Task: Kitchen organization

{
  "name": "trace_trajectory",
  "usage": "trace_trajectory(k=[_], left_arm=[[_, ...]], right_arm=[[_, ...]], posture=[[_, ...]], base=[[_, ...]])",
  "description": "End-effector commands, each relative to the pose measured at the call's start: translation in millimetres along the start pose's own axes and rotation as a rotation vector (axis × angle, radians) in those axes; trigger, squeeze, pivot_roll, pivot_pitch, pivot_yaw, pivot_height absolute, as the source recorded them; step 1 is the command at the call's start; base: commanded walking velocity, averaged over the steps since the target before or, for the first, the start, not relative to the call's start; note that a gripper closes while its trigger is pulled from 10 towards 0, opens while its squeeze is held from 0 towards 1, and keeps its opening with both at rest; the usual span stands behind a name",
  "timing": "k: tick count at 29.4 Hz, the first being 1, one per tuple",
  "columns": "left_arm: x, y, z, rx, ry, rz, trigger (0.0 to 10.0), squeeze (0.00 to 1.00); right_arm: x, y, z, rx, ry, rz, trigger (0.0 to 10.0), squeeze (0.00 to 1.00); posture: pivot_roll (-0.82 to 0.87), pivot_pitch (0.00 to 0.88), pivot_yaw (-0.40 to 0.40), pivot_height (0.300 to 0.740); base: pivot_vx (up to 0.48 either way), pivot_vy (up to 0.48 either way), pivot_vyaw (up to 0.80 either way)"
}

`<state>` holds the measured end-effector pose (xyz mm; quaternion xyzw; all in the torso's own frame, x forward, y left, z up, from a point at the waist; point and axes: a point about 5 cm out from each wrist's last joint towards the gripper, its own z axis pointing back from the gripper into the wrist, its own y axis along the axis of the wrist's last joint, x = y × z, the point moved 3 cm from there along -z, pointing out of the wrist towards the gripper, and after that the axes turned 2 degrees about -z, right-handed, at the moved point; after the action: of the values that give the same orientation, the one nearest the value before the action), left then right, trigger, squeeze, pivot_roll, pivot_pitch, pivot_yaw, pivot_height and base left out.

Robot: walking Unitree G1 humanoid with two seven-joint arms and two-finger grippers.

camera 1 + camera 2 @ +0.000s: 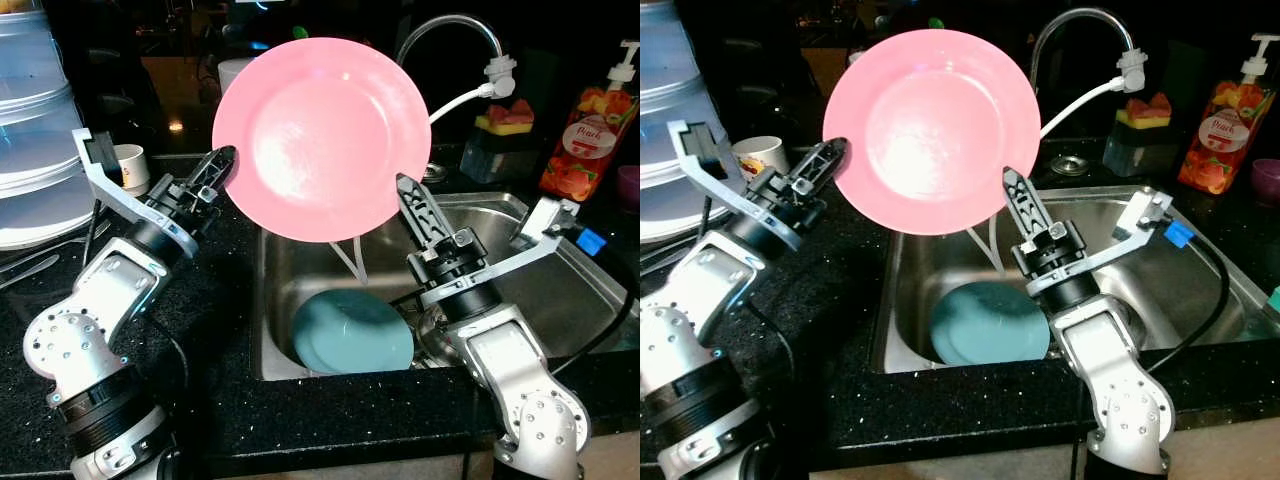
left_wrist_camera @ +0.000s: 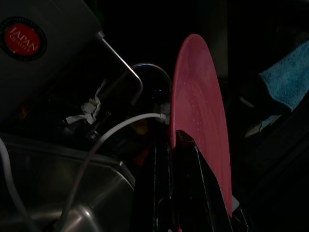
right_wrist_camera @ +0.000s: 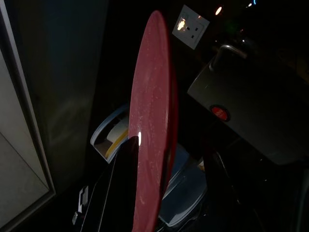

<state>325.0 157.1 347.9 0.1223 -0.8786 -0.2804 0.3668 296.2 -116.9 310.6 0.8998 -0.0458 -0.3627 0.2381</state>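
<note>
1. Left eye view puts the round pink plastic plate (image 1: 322, 138) upper centre of the frame, held upright above the steel sink (image 1: 500, 215), its face turned toward my camera.
2. My left gripper (image 1: 222, 160) pinches the plate's left rim; in the left wrist view its black fingers (image 2: 193, 159) sit tight on either side of the edge-on plate.
3. My right gripper (image 1: 407, 190) meets the plate's lower right rim. In the right wrist view one finger (image 3: 126, 159) lies against the near face of the rim and the other stands apart on the far side, so I read it as open around the plate.
4. Below the plate, at the centre bottom of the frame, a round teal plate (image 1: 352, 330) lies in the sink basin.
5. A curved chrome tap (image 1: 450, 28) with a white hose arches behind at the upper right.
6. A pump bottle with an orange fruit label (image 1: 590, 125) stands at the far right edge, a yellow and red sponge (image 1: 507, 115) on a dark holder to its left.
7. A small white cup (image 1: 131, 165) sits at the left, beside stacked clear plastic containers (image 1: 35, 110) at the upper left.
</note>
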Motion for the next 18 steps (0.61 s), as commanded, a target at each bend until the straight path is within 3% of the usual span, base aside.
trace_trajectory(k=[1, 5, 10, 11, 12, 13, 14, 18], left_arm=[[8.0, -1, -5.2, 0.003, -0.048, 0.006, 10.0, 0.00], [8.1, -3, -6.1, 0.000, -0.049, 0.010, 10.0, 0.00], [7.7, -20, -5.4, -0.060, -0.049, 0.002, 10.0, 0.00], [7.7, -23, -5.2, -0.072, -0.049, -0.005, 10.0, 0.00], [7.8, -26, -5.1, -0.084, -0.048, -0.015, 10.0, 0.00], [7.8, -26, -5.1, -0.084, -0.048, -0.015, 10.0, 0.00], [7.2, -29, -4.9, -0.096, -0.043, -0.030, 10.0, 0.00], [3.3, -30, -4.6, -0.110, -0.024, -0.063, 10.0, 0.00]], right_arm=[[-7.3, -4, 0.5, -0.017, 0.027, -0.010, 10.0, 0.00], [-9.5, -4, 0.3, -0.020, 0.036, -0.010, 10.0, 0.00], [-10.1, -5, -0.5, -0.026, 0.039, -0.011, 9.9, 0.00], [-9.6, -5, -0.6, -0.026, 0.035, -0.012, 4.5, 0.00], [-9.1, -5, -0.7, -0.025, 0.031, -0.012, 1.2, 0.00], [-9.1, -5, -0.7, -0.025, 0.031, -0.012, 1.2, 0.00], [-8.7, -5, -0.5, -0.022, 0.029, -0.012, 0.0, 0.00], [-7.4, -4, 0.5, -0.013, 0.027, -0.012, 0.0, 0.00]], posture=[[0.06, 0.082, -0.012, 0.740], [0.06, 0.082, -0.012, 0.740], [0.05, 0.081, -0.013, 0.740], [0.05, 0.081, -0.013, 0.740], [0.05, 0.081, -0.013, 0.740], [0.05, 0.081, -0.013, 0.740], [0.05, 0.081, -0.013, 0.740], [0.06, 0.081, -0.013, 0.740]], base=[[0.000, 0.000, 0.00], [0.000, 0.000, 0.00], [0.000, 0.000, 0.00], [0.000, 0.000, 0.00], [0.000, 0.000, 0.00], [0.000, 0.000, 0.00], [0.000, 0.000, 0.00], [0.000, 0.000, 0.00]])
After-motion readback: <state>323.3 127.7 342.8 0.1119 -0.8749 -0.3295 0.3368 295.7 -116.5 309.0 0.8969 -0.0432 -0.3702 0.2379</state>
